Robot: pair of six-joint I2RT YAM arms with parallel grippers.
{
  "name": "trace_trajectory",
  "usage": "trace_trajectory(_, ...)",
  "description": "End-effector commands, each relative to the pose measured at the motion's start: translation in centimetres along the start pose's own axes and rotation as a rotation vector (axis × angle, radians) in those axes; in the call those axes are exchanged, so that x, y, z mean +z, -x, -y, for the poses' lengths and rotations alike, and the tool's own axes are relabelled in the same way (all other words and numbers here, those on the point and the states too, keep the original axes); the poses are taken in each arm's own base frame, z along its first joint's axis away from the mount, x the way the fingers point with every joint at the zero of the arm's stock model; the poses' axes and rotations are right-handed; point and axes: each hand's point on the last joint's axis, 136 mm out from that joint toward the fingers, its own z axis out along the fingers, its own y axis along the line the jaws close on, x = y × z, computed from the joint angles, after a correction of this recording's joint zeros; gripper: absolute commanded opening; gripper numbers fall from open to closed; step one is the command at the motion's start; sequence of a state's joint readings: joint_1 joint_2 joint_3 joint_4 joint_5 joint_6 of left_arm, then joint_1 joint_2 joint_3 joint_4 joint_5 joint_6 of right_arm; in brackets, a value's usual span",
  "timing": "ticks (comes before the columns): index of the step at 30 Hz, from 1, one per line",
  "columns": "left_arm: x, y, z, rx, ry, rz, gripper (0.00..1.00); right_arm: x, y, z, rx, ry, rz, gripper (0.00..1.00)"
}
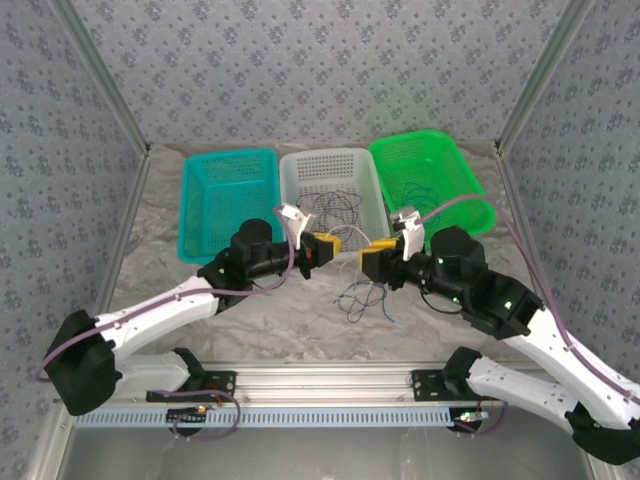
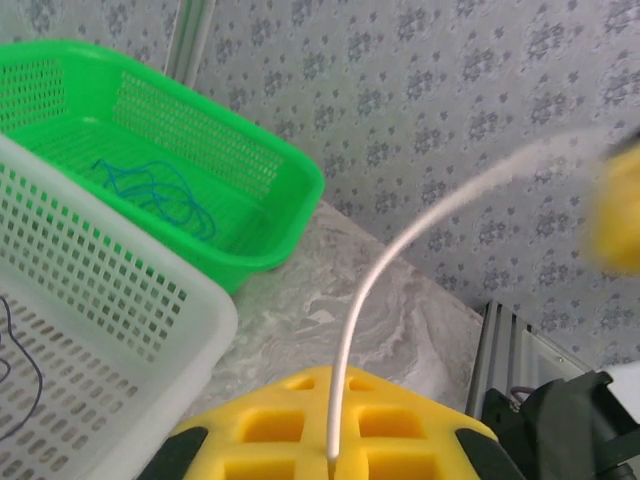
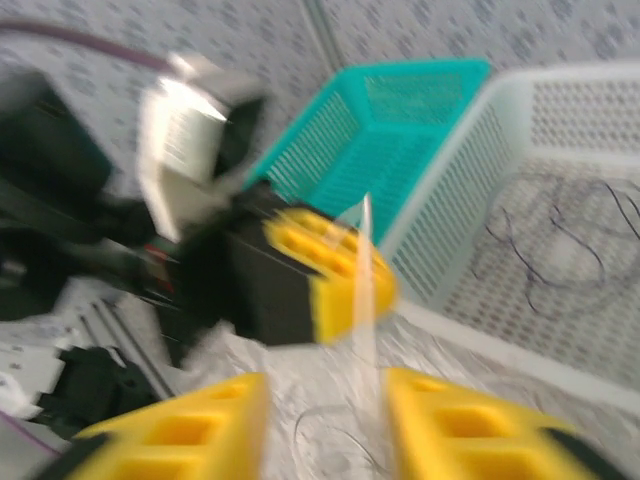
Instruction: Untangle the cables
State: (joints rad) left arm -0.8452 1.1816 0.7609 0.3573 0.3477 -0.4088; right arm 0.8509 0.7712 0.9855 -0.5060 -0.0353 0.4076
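Left jaws clench thin, limp white cable [image 2: 345,330]; right jaws parted around it; mesh plastic baskets [image 1: 332,155] beyond, marbled counter [image 1: 290,330], patterned walls [image 1: 320,60]

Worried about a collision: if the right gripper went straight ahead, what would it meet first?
Probably the left gripper, close ahead, shut on the white cable passing between the right gripper's open jaws; blur hides depth.

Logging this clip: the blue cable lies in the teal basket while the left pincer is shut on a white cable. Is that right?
Not quite. The blue cable lies in the green basket, not the teal basket; the left wrist view shows it. The left pincer is indeed shut on the white cable.
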Motion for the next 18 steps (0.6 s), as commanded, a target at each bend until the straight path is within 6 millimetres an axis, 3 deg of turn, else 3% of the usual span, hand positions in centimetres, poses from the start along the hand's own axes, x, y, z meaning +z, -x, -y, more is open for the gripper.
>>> trace_trajectory(1,-1.0,2.0,1.6,0.013,-0.029,0.034,0.00,0.3,-2.8,3.7,0.053,-0.168,-0.053,0.68)
trace_trajectory(3,-1.3,1.9,1.8,0.001,-0.037,0.038,0.00,0.4,-4.2,5.4,0.084,-0.235,-0.066,0.78)
trace_trajectory(6,-1.9,1.7,1.9,-0.003,-0.038,0.052,0.00,0.7,-5.9,7.5,0.120,-0.302,-0.077,0.81)
trace_trajectory(14,-4.1,2.8,3.3,0.051,-0.055,0.100,0.01,3.5,-10.8,10.4,0.208,-0.351,-0.170,0.80)
trace_trajectory(18,-4.7,3.0,3.6,0.071,-0.053,0.106,0.01,4.4,-12.4,11.4,0.224,-0.365,-0.187,0.70)
